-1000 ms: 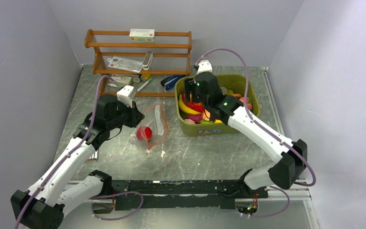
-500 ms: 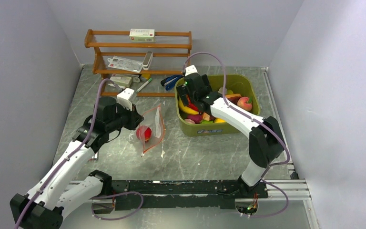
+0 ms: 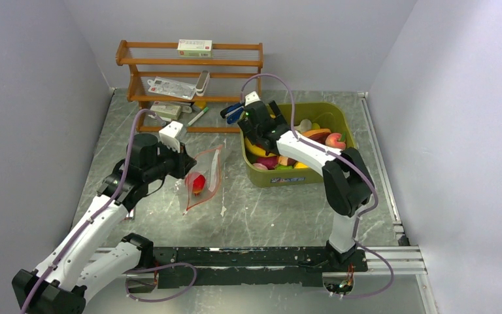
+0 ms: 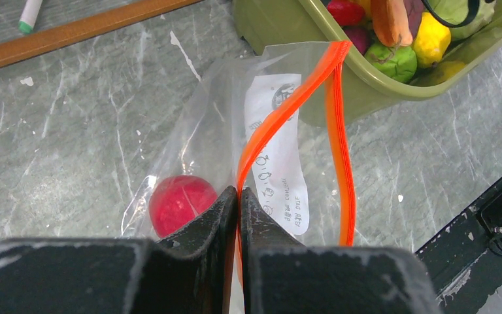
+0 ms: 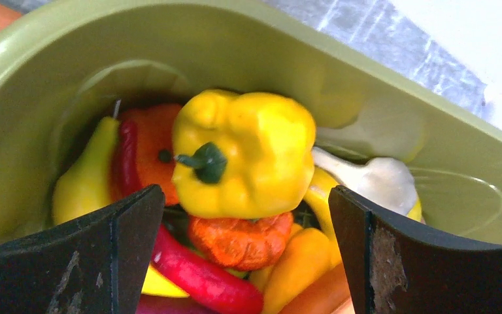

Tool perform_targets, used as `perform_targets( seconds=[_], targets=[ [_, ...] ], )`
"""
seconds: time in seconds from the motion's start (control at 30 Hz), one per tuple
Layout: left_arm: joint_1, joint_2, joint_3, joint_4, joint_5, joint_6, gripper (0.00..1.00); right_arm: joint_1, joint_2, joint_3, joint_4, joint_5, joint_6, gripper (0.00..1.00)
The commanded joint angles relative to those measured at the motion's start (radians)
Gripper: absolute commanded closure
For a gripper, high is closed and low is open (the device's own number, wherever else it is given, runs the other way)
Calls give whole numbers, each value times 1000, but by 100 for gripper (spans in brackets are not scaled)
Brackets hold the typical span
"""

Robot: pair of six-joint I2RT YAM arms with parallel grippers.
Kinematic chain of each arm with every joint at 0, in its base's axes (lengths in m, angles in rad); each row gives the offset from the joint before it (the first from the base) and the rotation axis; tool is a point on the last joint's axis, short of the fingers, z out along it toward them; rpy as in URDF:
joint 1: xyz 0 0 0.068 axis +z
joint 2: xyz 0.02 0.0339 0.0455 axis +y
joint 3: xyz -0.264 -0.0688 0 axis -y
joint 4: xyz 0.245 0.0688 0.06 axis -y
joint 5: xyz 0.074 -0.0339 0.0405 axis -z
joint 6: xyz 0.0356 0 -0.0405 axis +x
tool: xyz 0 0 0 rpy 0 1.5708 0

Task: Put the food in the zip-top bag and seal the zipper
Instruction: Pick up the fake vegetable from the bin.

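Noted right gripper [image 5: 242,203] swung to the tub's [image 5: 170,39] left end since a second ago, jaws now spread wide, pepper [image 5: 248,150] framed between, not gripped. Found left gripper [image 4: 238,193] pinched tight on zipper [image 4: 299,108], bag [image 4: 216,118] centre-left of top view, red fruit [image 4: 182,203] inside. Drop straight, close across pepper's widest part, lift clear of rim. Keep bag mouth open.

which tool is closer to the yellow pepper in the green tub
Right. The right tool is open directly over the yellow pepper in the green tub; the left tool is outside the tub, shut on the zipper.
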Motion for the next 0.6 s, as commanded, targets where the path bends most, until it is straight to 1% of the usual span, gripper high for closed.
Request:
perform_targets(
  seconds=[0.0, 0.1, 0.2, 0.5, 0.57],
  targets=[
    [0, -11, -3, 0, -8, 13, 93, -2, 45, 27, 88, 69, -70, 0],
    [1, -19, -7, -2, -14, 8, 93, -3, 72, 27, 112, 108, -94, 1],
    [0, -25, -9, -3, -19, 9, 93, -2, 85, 23, 129, 114, -108, 4],
    [0, -28, -10, -3, -19, 13, 93, -3, 57, -7, 156, 116, -119, 32],
    [1, -26, -6, -6, -22, 15, 93, -3, 60, -8, 147, 129, -115, 34]
  ],
)
